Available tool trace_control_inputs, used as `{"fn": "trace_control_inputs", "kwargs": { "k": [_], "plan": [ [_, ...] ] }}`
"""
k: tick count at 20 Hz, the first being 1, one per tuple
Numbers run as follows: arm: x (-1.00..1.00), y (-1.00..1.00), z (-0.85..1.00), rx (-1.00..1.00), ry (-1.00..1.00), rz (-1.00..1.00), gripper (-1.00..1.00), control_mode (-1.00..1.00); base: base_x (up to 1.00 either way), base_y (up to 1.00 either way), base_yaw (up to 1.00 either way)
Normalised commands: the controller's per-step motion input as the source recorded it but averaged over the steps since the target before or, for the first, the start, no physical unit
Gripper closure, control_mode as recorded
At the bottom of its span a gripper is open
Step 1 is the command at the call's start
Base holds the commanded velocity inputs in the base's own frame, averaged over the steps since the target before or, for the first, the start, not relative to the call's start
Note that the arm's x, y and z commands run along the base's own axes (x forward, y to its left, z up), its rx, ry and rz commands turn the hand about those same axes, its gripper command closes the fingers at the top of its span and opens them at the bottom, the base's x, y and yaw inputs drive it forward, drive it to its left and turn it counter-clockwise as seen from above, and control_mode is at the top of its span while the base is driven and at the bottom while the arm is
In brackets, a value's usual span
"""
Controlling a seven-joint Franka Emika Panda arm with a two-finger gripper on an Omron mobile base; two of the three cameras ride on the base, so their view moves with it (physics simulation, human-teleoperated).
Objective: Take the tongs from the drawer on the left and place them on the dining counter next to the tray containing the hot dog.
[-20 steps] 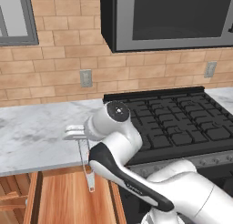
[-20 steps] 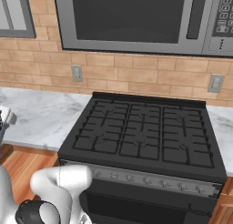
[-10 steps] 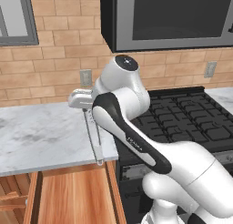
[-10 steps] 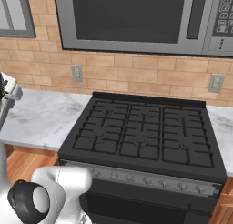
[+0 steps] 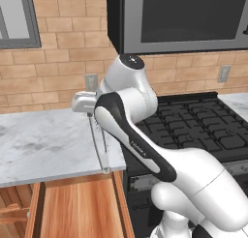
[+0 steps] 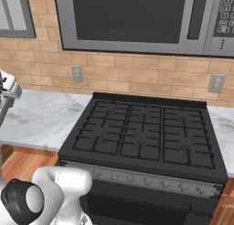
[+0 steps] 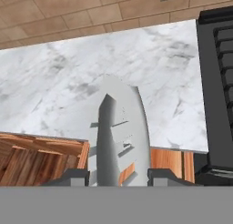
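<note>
My gripper (image 5: pixel 91 113) hangs over the front edge of the marble wall counter (image 5: pixel 43 145), shut on the top of the tongs (image 5: pixel 98 144). The slim silver tongs dangle straight down, with their lower tip level with the counter's front edge. Below them the drawer (image 5: pixel 77 208) stands open, showing its plain wood inside. In the hand view the tongs (image 7: pixel 120 132) run away from between the fingertips (image 7: pixel 73 177), over the counter's edge and the drawer (image 7: pixel 41 161). The hand (image 6: pixel 7 89) peeks in at the left edge of the right base view. The dining counter and the blue tray are out of view.
A black gas stove (image 6: pixel 141 132) stands right of the counter (image 6: pixel 41 119), under a microwave (image 6: pixel 137 18). A brick wall with outlets (image 5: pixel 91 82) rises behind. My own white arm (image 5: pixel 140 135) crosses in front of the stove.
The gripper rose with the tongs from just above the drawer to above counter height. In the last half second it barely moved.
</note>
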Motion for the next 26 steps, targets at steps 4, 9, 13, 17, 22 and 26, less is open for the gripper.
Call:
{"fn": "trace_control_inputs", "kwargs": {
  "k": [4,9,13,17,22,26],
  "plan": [
    [0.0,-0.05,0.0,0.0,0.0,0.0,1.0,-1.0,0.0,0.0,0.0],
    [0.0,-0.12,0.0,0.0,0.0,0.0,1.0,1.0,0.0,-0.2,0.0],
    [0.0,0.0,0.0,0.0,0.0,0.0,1.0,1.0,0.0,-0.87,-0.02],
    [0.0,0.0,0.0,0.0,0.0,0.0,1.0,1.0,-0.03,-1.0,-0.05],
    [0.0,0.0,0.0,0.0,0.0,0.0,1.0,1.0,-0.45,-1.0,-0.15],
    [0.0,0.0,0.0,0.0,0.0,0.0,1.0,1.0,-0.38,-1.0,-0.6]
  ]
}}
